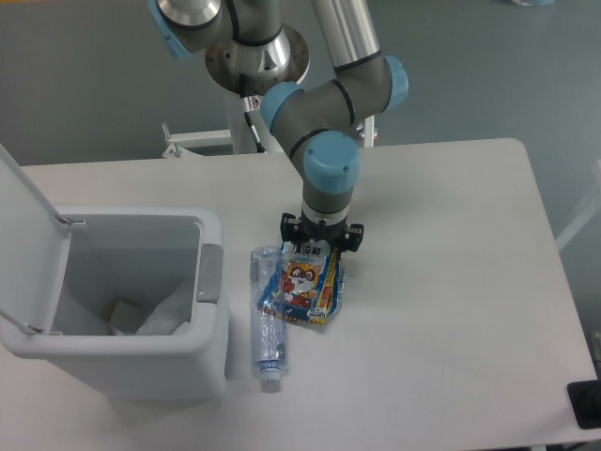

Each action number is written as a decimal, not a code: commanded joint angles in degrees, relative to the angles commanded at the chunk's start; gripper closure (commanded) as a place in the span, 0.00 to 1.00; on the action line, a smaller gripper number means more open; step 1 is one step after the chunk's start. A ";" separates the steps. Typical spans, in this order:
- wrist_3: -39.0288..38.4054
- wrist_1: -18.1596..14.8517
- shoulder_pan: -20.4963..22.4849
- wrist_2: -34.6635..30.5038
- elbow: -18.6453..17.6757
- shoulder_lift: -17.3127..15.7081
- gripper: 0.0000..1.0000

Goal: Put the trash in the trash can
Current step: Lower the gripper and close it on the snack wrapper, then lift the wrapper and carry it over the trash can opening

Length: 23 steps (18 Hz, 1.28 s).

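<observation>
The trash lies on the white table [451, 282], just right of the bin. The blue-orange snack packet [303, 287] with a cartoon animal rests partly on the clear crushed bottle [267, 324], which lies lengthwise with its cap toward the front. My gripper [320, 242] points straight down over the packet's top edge and covers it. Its black jaws look spread, so it reads as open, with the fingertips hidden under the wrist. The trash can [211, 282] stands at the left with its lid [28, 207] raised.
Some crumpled white material [150, 318] lies inside the bin. The arm's base [255, 56] stands behind the table's back edge. A dark object [586, 404] sits at the front right corner.
</observation>
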<state>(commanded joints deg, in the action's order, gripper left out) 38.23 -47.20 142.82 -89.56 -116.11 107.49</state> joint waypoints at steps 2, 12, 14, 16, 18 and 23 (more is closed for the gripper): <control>0.17 -0.09 0.09 0.00 -0.26 -0.62 0.72; 0.00 -3.60 2.02 0.09 1.50 -3.52 1.00; -0.09 -3.34 2.28 0.09 2.80 -3.70 1.00; -0.87 -3.52 4.38 0.35 5.35 -4.39 1.00; -1.32 -3.43 5.27 0.79 5.19 -6.32 1.00; -1.93 -3.52 6.41 3.33 9.13 -9.75 1.00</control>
<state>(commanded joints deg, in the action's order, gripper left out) 36.30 -50.71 149.23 -86.23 -106.97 97.74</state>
